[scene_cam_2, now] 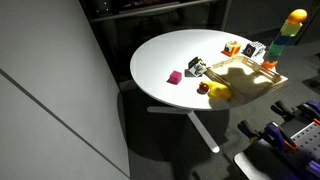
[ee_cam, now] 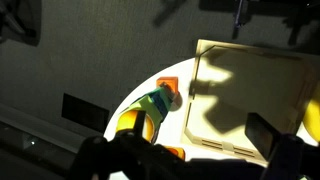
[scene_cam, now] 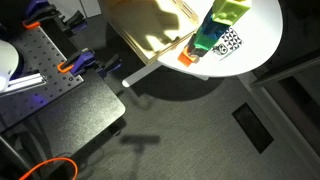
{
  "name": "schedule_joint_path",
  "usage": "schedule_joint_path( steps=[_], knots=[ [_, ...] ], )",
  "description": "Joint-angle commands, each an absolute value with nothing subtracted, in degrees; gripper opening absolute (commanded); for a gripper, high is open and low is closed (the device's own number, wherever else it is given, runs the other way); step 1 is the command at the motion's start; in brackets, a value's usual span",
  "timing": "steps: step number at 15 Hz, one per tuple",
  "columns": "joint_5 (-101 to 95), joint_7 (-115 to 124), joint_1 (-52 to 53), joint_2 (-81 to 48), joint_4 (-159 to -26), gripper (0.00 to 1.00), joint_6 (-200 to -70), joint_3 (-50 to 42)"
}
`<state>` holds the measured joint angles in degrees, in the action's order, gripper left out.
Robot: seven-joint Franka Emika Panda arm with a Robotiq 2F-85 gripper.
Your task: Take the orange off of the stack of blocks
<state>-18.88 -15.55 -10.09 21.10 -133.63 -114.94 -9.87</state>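
Observation:
The stack of blocks stands at the table's far edge, with the orange resting on top. In an exterior view the stack shows its yellow-green, green and teal blocks and an orange-red piece at its foot; the orange is cut off by the frame's top. In the wrist view I look down along the stack. The orange shows at its near end, partly hidden by a dark finger. My gripper is open above the table, beside the stack's top, its fingers wide apart and holding nothing.
A pale wooden tray lies next to the stack, also in the wrist view. On the round white table are a yellow object, a pink cube, an orange block and patterned cubes.

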Motion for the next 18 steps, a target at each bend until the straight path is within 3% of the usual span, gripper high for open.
schedule_joint_path(
  steps=[1, 18],
  knots=[
    [-19.0, -15.5, -9.7, 21.1, -133.5, 1.0, -114.8, -10.2],
    [-16.7, -16.3, -9.5, 15.5, -129.7, 1.0, -123.0, -11.2]
  ],
)
